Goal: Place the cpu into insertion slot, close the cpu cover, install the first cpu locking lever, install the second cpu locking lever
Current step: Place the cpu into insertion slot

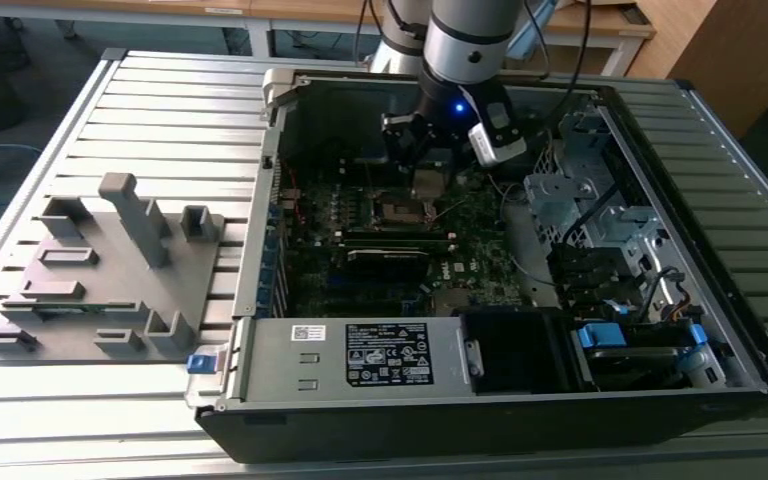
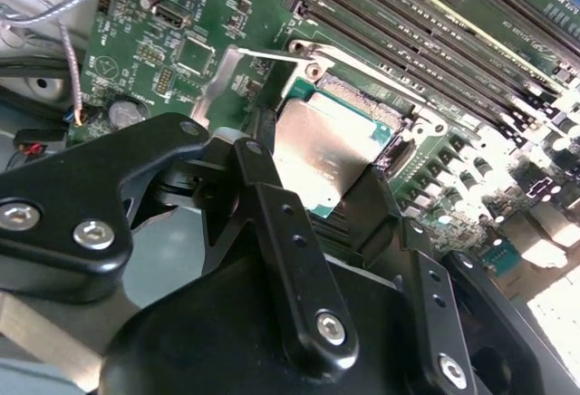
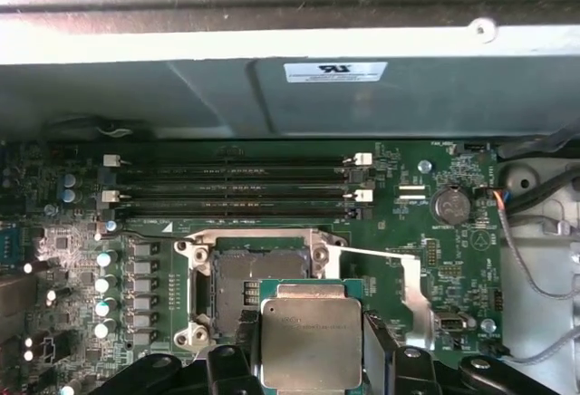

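Your hand is clamped on the cpu, one finger on each of two opposite edges, with the dull metal top facing up in both wrist views. The chip hangs just above the motherboard and partly overlaps the insertion slot, not yet seated in it; the dark square of the socket lies open just beside it. The cpu cover appears to be flipped up and away from the socket, so the opening is free. In the exterior view the hand sits low inside the computer case, which lies open on the table. Judge the chip as light, thin and fully rigid: it will not bend, but the smooth edges give the fingers little to bite on, so it could slip or tilt. An edge grip like this one looks right, since the underside and the socket's contacts are likely delicate and should take no pressure or sideways scraping.
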You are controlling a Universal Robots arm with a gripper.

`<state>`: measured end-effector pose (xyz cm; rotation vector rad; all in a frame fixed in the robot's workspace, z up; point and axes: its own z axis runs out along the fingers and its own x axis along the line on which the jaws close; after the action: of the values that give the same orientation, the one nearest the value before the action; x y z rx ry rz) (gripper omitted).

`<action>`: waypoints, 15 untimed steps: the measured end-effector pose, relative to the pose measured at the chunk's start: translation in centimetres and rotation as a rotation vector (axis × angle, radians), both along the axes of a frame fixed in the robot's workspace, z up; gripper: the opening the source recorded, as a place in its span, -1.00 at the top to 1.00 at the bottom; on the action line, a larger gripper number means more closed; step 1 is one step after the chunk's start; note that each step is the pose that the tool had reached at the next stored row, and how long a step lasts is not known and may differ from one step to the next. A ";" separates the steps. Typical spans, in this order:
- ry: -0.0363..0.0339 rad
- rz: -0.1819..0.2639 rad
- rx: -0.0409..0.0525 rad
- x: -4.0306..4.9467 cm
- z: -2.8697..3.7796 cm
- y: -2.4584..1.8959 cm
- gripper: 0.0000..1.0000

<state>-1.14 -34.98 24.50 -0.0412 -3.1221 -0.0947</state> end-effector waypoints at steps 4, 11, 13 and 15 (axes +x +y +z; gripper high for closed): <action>-0.0003 0.000 -0.0004 -0.59 -0.42 0.00 -0.08; -0.0005 0.000 -0.0007 -1.39 -1.05 0.21 -0.08; -0.0007 0.000 -0.0006 -1.49 -1.10 0.27 -0.08; -0.0005 0.000 -0.0007 -1.51 -1.10 0.27 -0.08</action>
<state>-2.65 -34.71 23.40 -0.0408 -3.1227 -0.0936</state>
